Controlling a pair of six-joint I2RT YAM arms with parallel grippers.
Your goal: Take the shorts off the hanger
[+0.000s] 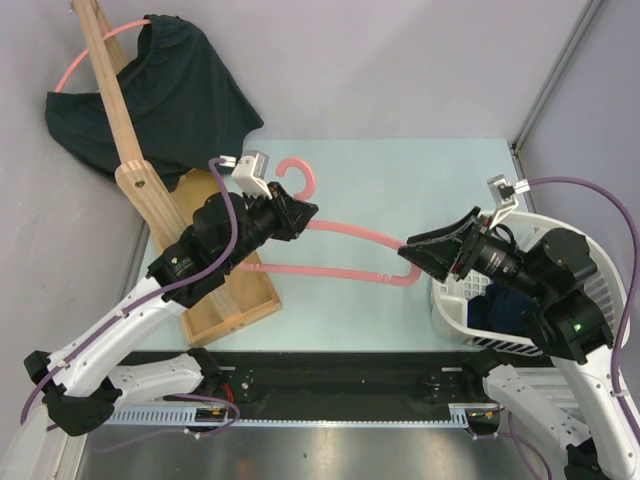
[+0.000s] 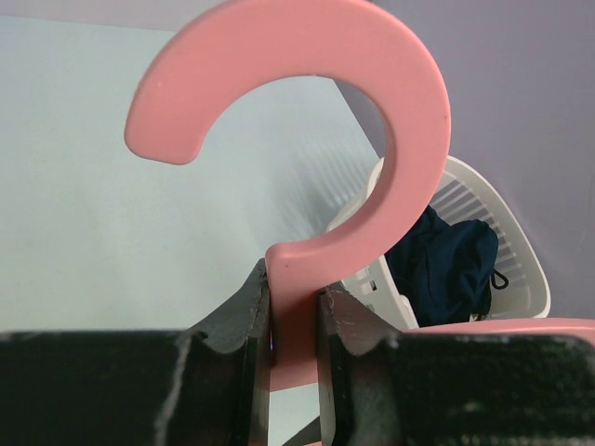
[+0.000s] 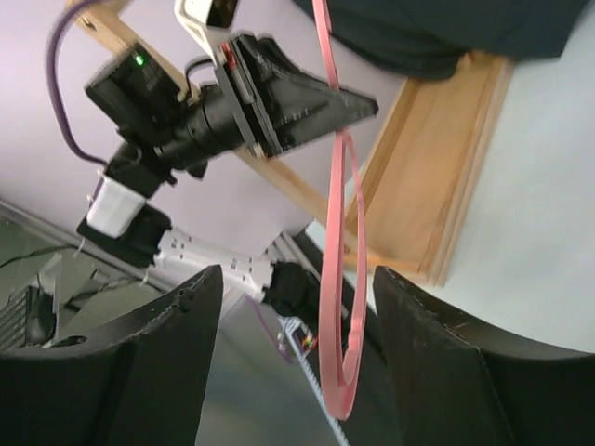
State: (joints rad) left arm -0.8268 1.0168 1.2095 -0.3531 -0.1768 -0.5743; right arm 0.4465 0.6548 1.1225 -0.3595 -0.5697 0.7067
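**Left gripper** (image 1: 298,215): fingers pressed together on the neck of a bare pink hanger (image 1: 350,232), just below its hook. The left wrist view shows both pads tight against the pink stem.

**Right gripper** (image 1: 410,255): fingers spread wide, straddling the hanger's end loop at 3 o'clock. In the right wrist view the loop passes between the fingers, closer to one. Contact cannot be told.

**Navy shorts** (image 1: 505,305): bunched inside the white basket (image 1: 455,310) at 4 o'clock on the table (image 1: 400,180), off any hanger.

**Dark green shorts** (image 1: 175,85): draped at 11 o'clock over a second pink hanger (image 1: 70,68), which sits on the wooden rack (image 1: 140,180).

**Hanger position**: held above the table between the two grippers, hook toward 12 o'clock.
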